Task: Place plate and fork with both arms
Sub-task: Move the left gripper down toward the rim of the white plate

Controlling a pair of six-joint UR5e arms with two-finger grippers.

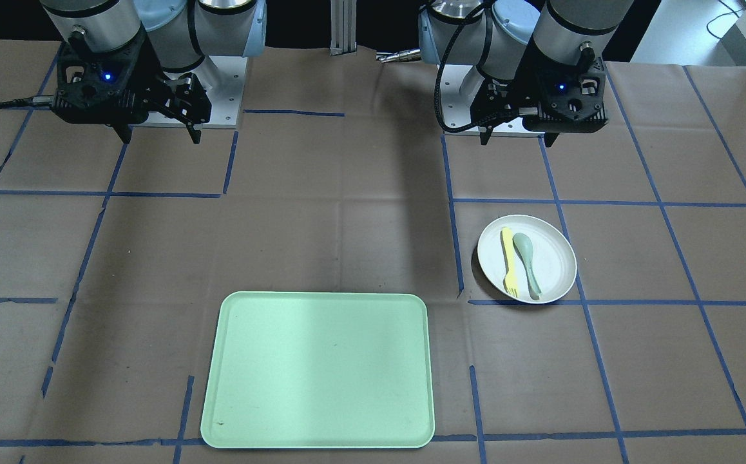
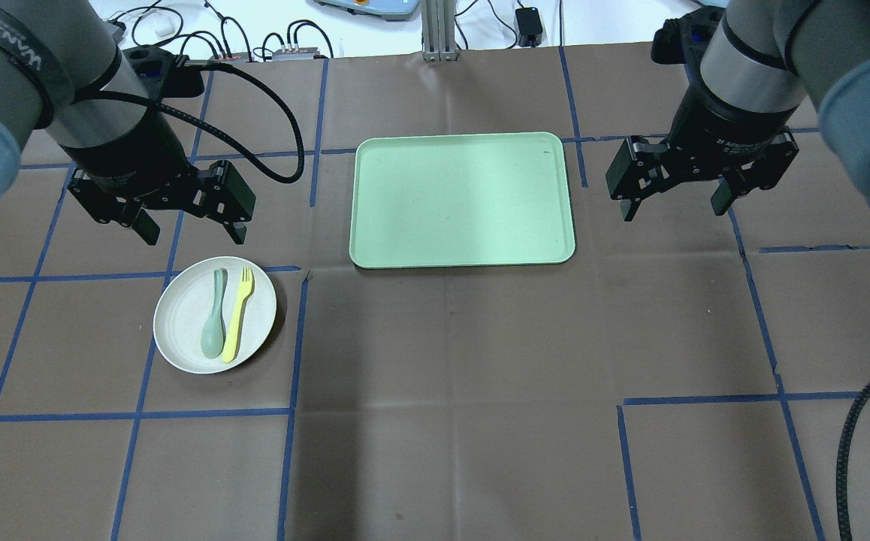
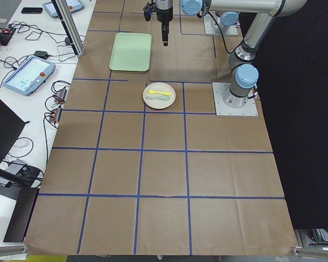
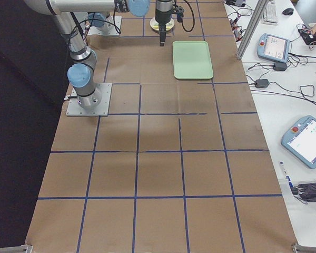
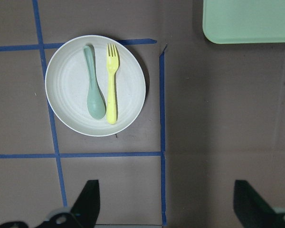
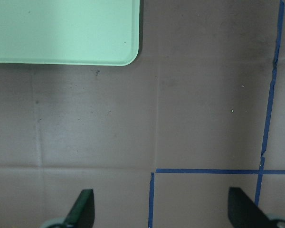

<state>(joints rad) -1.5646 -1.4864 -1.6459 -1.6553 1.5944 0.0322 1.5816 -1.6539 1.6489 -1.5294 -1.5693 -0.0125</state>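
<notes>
The off-white plate sits on the brown table at my left, with the pale-yellow fork lying on it beside a grey-green spoon. They also show in the front view: the plate and the fork. In the left wrist view the plate and fork lie ahead of the fingers. My left gripper hangs open and empty above the table, just short of the plate. My right gripper hangs open and empty, right of the tray.
A mint-green rectangular tray lies at the table's middle, far side, between the two grippers. Blue tape lines grid the brown table cover. Cables and tablets lie beyond the table's far edge.
</notes>
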